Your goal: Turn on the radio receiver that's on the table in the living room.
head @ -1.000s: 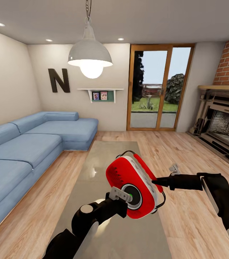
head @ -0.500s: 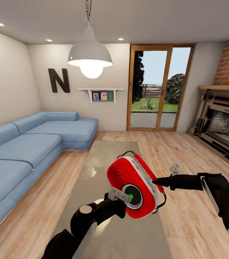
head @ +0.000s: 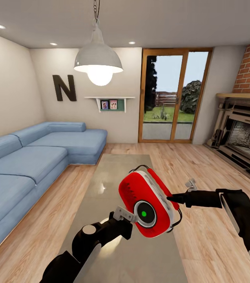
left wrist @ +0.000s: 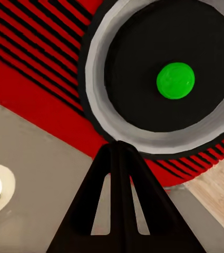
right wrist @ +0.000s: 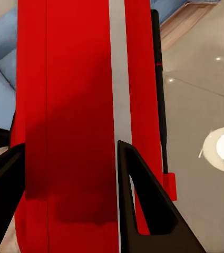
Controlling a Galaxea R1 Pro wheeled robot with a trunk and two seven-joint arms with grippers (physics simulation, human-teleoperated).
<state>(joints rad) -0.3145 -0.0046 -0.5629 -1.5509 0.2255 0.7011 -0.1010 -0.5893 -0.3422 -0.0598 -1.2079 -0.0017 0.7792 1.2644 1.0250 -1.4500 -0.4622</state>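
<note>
Radio receiver [head: 148, 206] clamped aloft in right gripper [head: 171, 198] over the table [head: 113, 173], dial glowing green, apparently switched on, left gripper [head: 125, 215] pinched shut, empty.

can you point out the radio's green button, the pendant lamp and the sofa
green button [left wrist: 175, 80], left wrist view, centre of the button in the radio's round dial
pendant lamp [head: 98, 59], head view, on the white shade
sofa [head: 26, 163], head view, on a blue seat cushion

A large dark letter "N" [head: 64, 88] hung on the pale wall above the blue sofa [head: 30, 157]; nothing else in the room carried readable text.
</note>
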